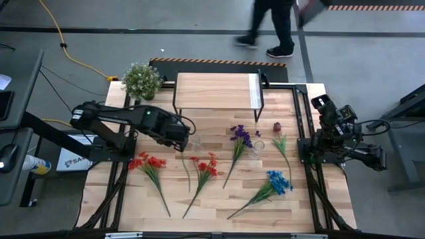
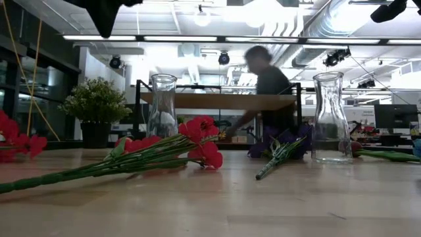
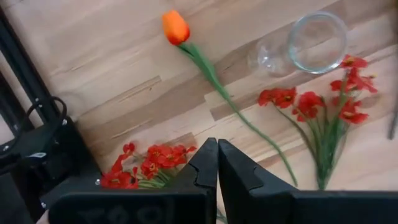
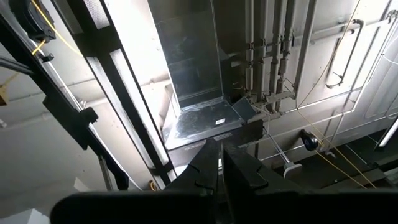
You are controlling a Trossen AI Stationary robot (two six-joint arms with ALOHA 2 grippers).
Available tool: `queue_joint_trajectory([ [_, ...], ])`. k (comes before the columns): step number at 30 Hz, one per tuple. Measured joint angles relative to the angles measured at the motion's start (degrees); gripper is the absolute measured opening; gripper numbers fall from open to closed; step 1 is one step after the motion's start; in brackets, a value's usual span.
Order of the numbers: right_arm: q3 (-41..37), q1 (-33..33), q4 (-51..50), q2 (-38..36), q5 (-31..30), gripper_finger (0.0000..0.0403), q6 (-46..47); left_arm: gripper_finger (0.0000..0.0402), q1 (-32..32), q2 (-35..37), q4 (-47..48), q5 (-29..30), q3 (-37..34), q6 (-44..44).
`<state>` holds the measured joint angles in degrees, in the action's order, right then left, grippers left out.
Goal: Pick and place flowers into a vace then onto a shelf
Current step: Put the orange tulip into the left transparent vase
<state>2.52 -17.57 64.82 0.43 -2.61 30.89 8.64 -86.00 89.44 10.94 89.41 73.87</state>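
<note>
So far: nothing placed; judging by how things lie, the task is at its very start.
Flowers: all lying flat on the table (image 1: 302,119) in the lower half of the high view: red clusters (image 1: 147,161) at lower left, a second red bunch (image 1: 206,166) at centre, the orange tulip (image 3: 175,27) between them, a purple bunch (image 1: 242,136) right of centre, a blue bunch (image 1: 278,181) at lower right, a dark red rosebud (image 1: 277,125) near the shelf's right end.
Vases: two clear glass ones, both empty; one (image 1: 196,142) just right of the left gripper, the other (image 1: 258,147) beside the purple bunch.
Shelf (image 1: 216,91): upper centre, top bare.
Left gripper (image 1: 180,141): fingers closed on nothing, hanging above the tulip stem.
Right gripper (image 4: 221,163): fingers closed, empty, parked at the right edge, aimed upward.
Left to do: every flower into a vase, then onto the shelf.
</note>
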Motion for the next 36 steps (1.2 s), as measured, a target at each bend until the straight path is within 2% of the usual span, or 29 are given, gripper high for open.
queue_joint_trajectory([
  [4, 0.00, 0.01, 0.20, 0.00, 0.01, 0.0012, -0.51, 0.0049, 0.10, -0.29, -0.43, 0.38, -0.28, 0.13],
  [8, 0.00, -0.02, 0.24, 0.00, 0.01, 0.0012, -1.18, 0.0049, 1.43, -0.37, -1.46, 5.07, -0.37, 1.63],
  [11, 0.00, 0.00, 0.22, 0.00, 0.02, 0.0012, -1.23, 0.0049, 2.36, -0.59, -1.38, 6.46, -0.61, 3.26],
  [17, 0.00, -0.02, 0.22, 0.00, 0.02, 0.0012, -1.31, 0.0049, 5.09, -0.54, -1.65, 5.83, -5.01, 11.90],
  [29, 0.00, -0.02, 0.20, 0.00, 0.02, 0.0012, -1.31, 0.0049, 8.82, -0.55, -21.88, 3.69, -18.30, 22.22],
  [36, 0.00, 0.00, 0.17, 0.00, 0.30, 0.0012, -0.73, 0.0049, 8.76, -0.52, -26.23, 3.96, -21.16, 23.54],
])
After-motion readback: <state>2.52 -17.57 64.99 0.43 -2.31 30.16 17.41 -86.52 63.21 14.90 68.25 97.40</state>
